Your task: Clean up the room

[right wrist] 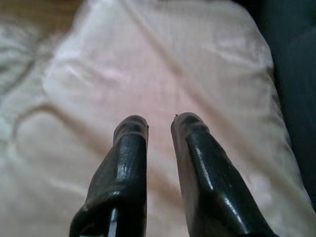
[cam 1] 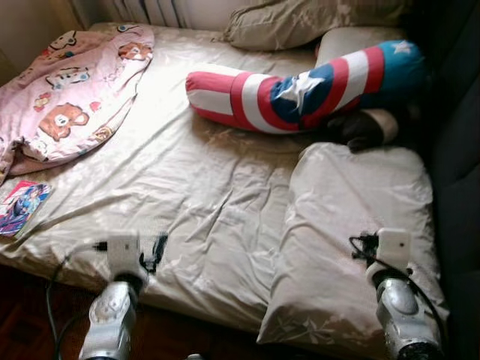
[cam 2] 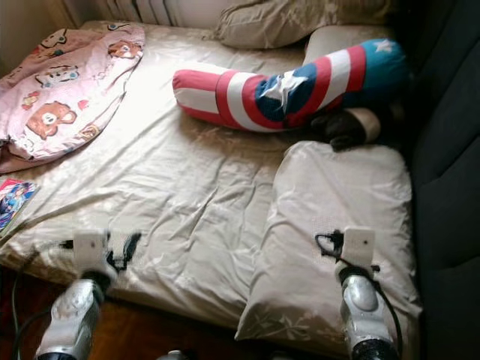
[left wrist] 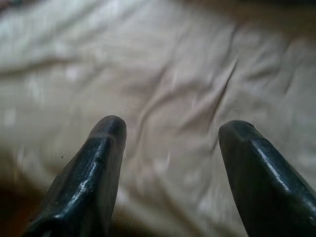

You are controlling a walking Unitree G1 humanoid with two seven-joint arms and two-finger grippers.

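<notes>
The left gripper [left wrist: 170,129] is hanging over the near edge of the bed, its two fingers [left wrist: 94,168] spread wide apart with nothing between them, pointing at the wrinkled beige sheet [cam 1: 187,187]. The right gripper [right wrist: 159,123] is hovering over the near pillow [cam 1: 352,225] at the bed's right side, its fingers [right wrist: 128,163] standing close together with only a narrow gap, gripping nothing; whether they are touching the pillow cannot be told.

That pillow is lying flat against the dark headboard [cam 1: 457,150] running along the right edge. Beyond it, a small dark-and-cream plush thing [cam 1: 364,129] is sitting just past the pillow's far end, too shadowed to identify. A long red, white and blue striped bolster [cam 1: 300,86] with white stars is curving across the far half of the bed, partly lying on a second pillow [cam 1: 341,41]. A third pillow [cam 1: 300,22] is resting at the head, by the wall.

On the far left, a pink blanket [cam 1: 67,90] printed with bears is lying crumpled, and near it, by the left edge, a colourful book [cam 1: 22,206] is lying flat on the sheet. The wood floor [cam 1: 30,322] is showing below the bed's near edge.
</notes>
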